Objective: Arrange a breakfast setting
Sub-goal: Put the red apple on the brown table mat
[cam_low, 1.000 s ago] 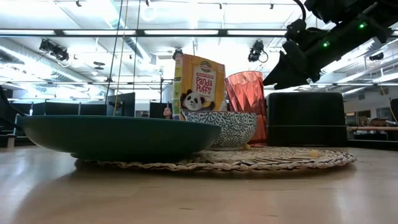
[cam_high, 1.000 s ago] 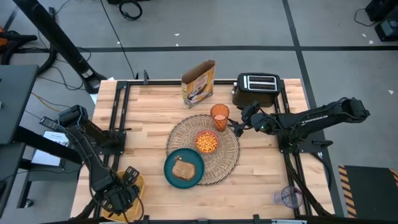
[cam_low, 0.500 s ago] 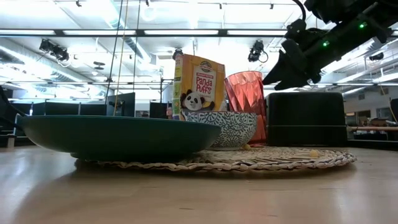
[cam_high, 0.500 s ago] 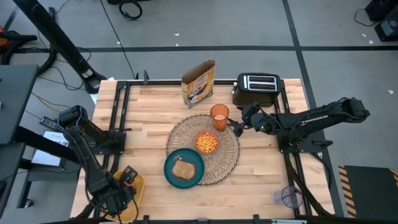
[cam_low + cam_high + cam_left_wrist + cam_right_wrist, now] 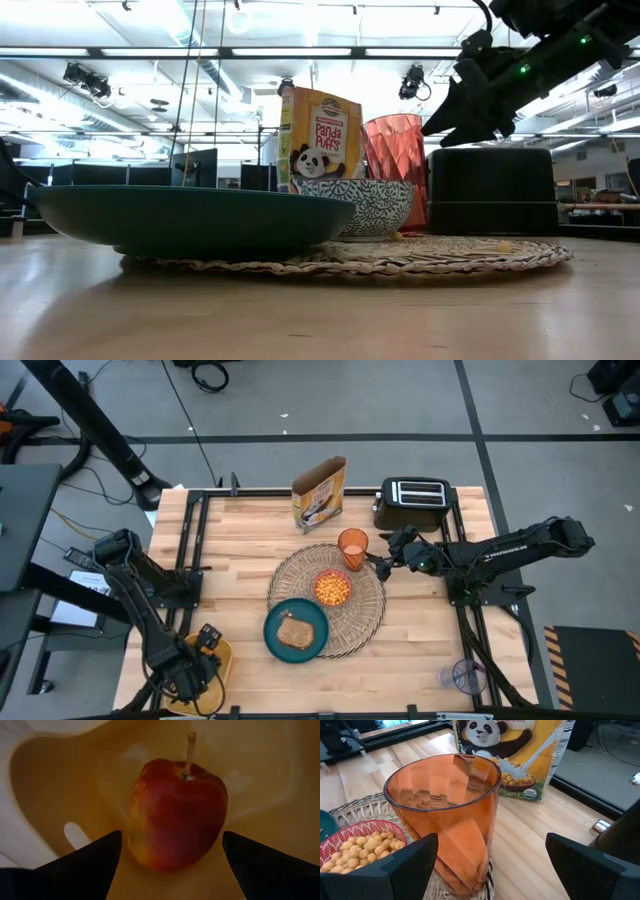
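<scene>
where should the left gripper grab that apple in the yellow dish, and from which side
Grip the red apple across its round middle, coming straight down from above. It sits in the yellow dish with its stem pointing sideways, so the widest flanks are free. The open left gripper already has a finger on either side; closing there should avoid the stem and the dish wall.

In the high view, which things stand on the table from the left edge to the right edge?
Left pincer over the yellow tray → teal plate with toast → cereal box → pink bowl → orange cup → right pincer → black toaster.
</scene>
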Robot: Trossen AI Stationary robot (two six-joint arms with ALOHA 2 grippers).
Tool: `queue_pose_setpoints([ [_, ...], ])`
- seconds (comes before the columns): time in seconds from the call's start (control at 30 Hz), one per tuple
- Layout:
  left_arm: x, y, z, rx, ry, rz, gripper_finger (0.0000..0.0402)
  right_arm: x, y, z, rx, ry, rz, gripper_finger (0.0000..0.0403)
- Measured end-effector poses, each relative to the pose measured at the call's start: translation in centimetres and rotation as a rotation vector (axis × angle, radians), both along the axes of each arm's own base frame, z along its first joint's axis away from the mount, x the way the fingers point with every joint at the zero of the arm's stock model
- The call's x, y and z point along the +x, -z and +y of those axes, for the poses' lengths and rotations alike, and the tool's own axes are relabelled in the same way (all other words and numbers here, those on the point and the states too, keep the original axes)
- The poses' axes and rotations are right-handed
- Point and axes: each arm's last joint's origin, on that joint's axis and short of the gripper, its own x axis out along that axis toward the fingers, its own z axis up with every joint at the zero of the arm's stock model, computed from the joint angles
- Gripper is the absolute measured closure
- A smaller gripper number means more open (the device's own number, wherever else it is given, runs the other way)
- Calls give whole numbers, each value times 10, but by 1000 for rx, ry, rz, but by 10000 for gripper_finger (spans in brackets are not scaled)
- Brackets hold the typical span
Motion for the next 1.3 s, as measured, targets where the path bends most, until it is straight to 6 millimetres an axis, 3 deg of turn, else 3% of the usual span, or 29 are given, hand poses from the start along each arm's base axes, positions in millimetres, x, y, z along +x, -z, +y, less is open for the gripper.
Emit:
queue_pose_setpoints([
  [0.33,-1,27,7,-42,10,11,46,0,0,0,1,-4,1,25],
  [0.6,3,35,7,-74,23,-40,48,0,0,0,3,-10,4,25],
  [0.83,4,43,7,-116,20,-88,74,0,2,1,11,-25,19,25],
  [1.03,4,30,6,-56,16,-71,74,0,2,1,18,-37,19,25],
  [1.3,-3,-25,17,6,-77,-47,75,0,2,1,40,-41,8,25],
])
